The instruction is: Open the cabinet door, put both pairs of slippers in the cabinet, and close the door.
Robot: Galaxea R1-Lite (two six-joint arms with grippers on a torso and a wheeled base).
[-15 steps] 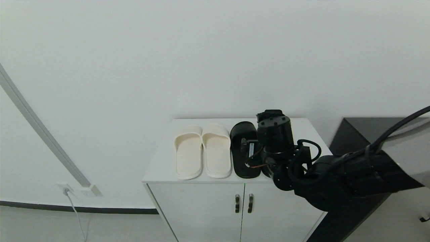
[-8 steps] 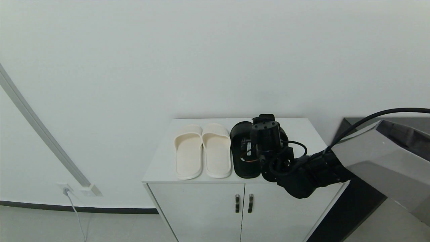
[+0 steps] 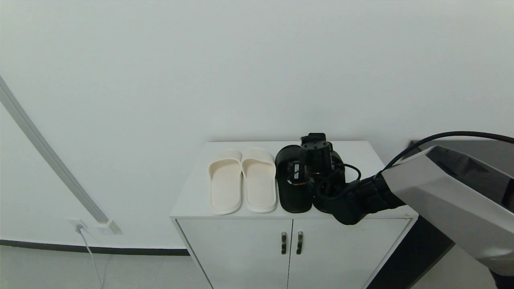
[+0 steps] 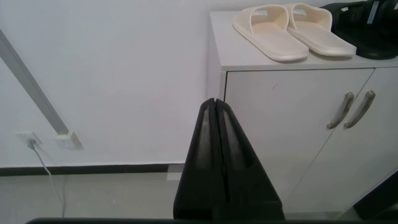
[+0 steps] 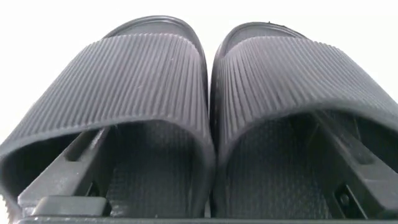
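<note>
The white cabinet stands with both doors shut, its two handles side by side. On its top lie a white pair of slippers and, to their right, a black pair. My right gripper hovers low over the black pair and hides most of the right slipper. In the right wrist view this gripper is open, one finger under each ribbed strap, the slippers' inner walls between them. My left gripper is shut and holds nothing, low in front of the cabinet's left side.
A wall socket with a cable sits low on the wall left of the cabinet, below a slanted grey wall strip. A dark piece of furniture adjoins the cabinet's right side. Bare floor lies in front and to the left.
My right arm has moved away from me and down onto the black slippers. The slippers, the cabinet doors and the camera have stayed put.
</note>
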